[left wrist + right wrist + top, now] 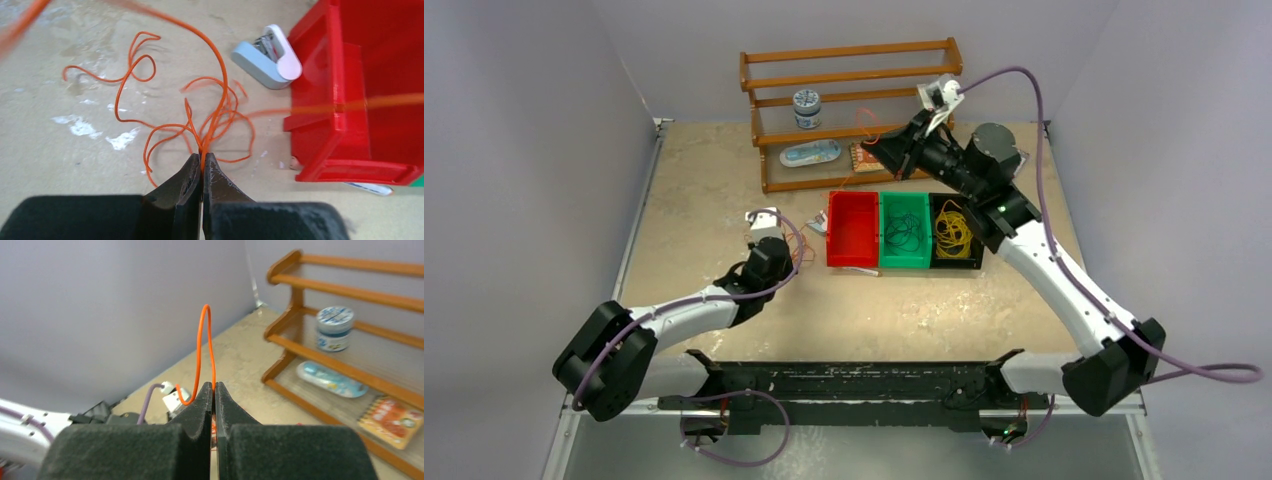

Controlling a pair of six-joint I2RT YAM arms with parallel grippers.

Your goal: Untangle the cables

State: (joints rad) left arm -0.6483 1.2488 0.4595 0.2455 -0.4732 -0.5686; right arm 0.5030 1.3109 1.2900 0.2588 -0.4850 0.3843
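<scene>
My left end effector (202, 155) and right end effector (214, 386) grip the last orange cable (209, 132); dark cables (907, 232) and yellow cables (952, 232) already binned.

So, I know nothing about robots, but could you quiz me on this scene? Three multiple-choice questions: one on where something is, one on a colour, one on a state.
1. Which colour of bin holds the yellow cables? A red, B green, C black.
2. What colour are the cables in the green bin? A dark, B white, C orange.
3. How does the left gripper stand? A wide open, B shut on nothing, C shut on the orange cable.

Answers:
1 C: the yellow coil lies inside the black bin.
2 A: the dark cables show as thin loops against the green floor.
3 C: the left wrist view shows its jaws closed together with the orange strands pinched between their tips.
</scene>
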